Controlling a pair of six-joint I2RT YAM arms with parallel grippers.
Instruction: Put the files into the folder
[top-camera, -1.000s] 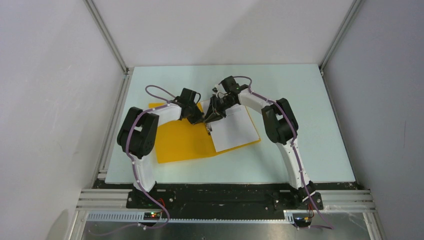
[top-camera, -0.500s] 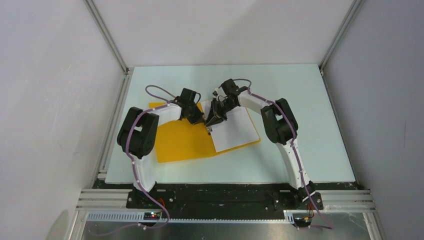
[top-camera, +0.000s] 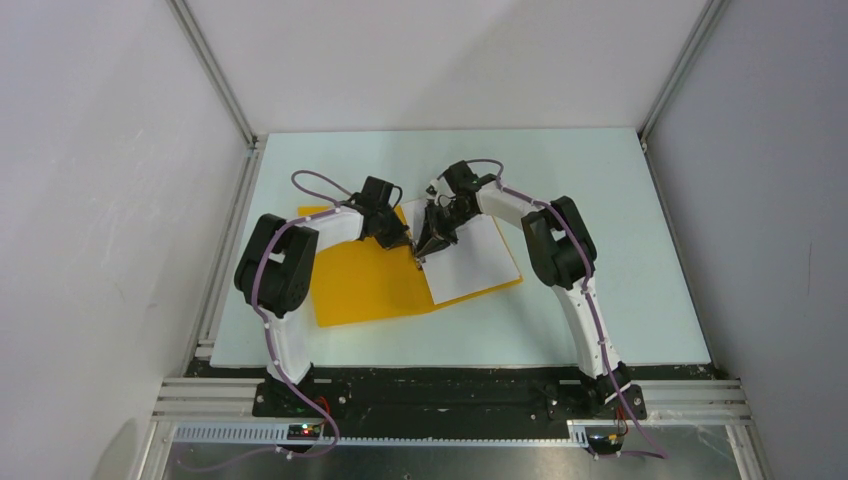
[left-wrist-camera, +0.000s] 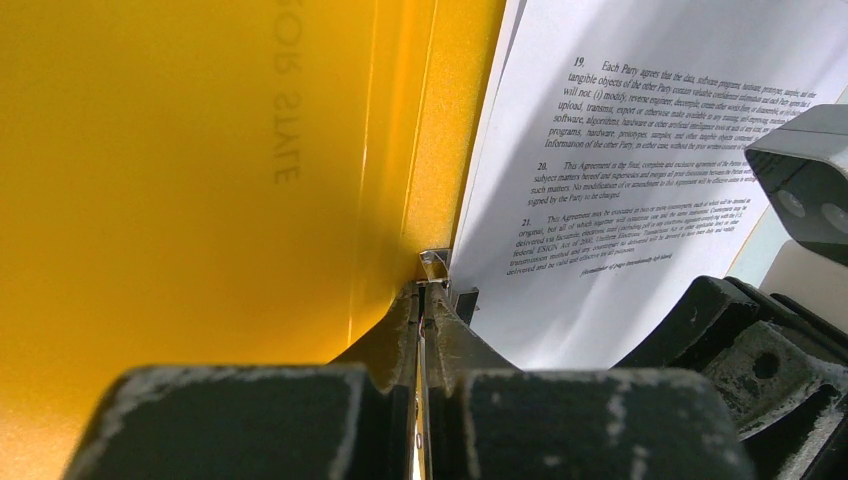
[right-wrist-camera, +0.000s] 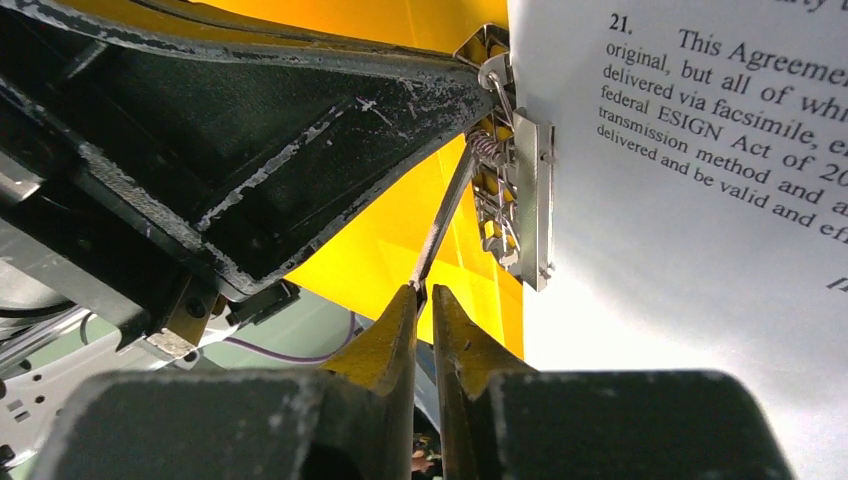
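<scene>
Folder (top-camera: 365, 285) lies open and flat on the table (top-camera: 600, 200), left of centre. It's closer to the left edge than the right, roughly midway between the near and far edges, and slightly skewed to them. Files (top-camera: 470, 262) lie on its right cover, with a strip of orange showing along their right and near sides. Left cover is bare orange.

Both my tools meet near the middle of the spine.

Left gripper (left-wrist-camera: 420, 300): fingers pressed together, tips right at a small metal tab (left-wrist-camera: 436, 264) in the spine crease. Can't tell whether the tab is actually pinched or only touched. In the left wrist view, orange cover sits left of the tips and printed sheet sits right. Faint reversed lettering shows on the cover.

Right gripper (right-wrist-camera: 421, 292): fingers closed on a thin wire lever (right-wrist-camera: 448, 215) that runs from my tips up to the spring of the clip bar (right-wrist-camera: 528, 195). The clip bar stands at the sheet's edge, beside paragraph 21 of the print. Can't tell whether it presses on the paper or sits just beside it. The left gripper's black body fills the upper left of the right wrist view, its tip at the top end of the clip bar.

The two grippers are just beside each other. Can't say whether they touch.
</scene>
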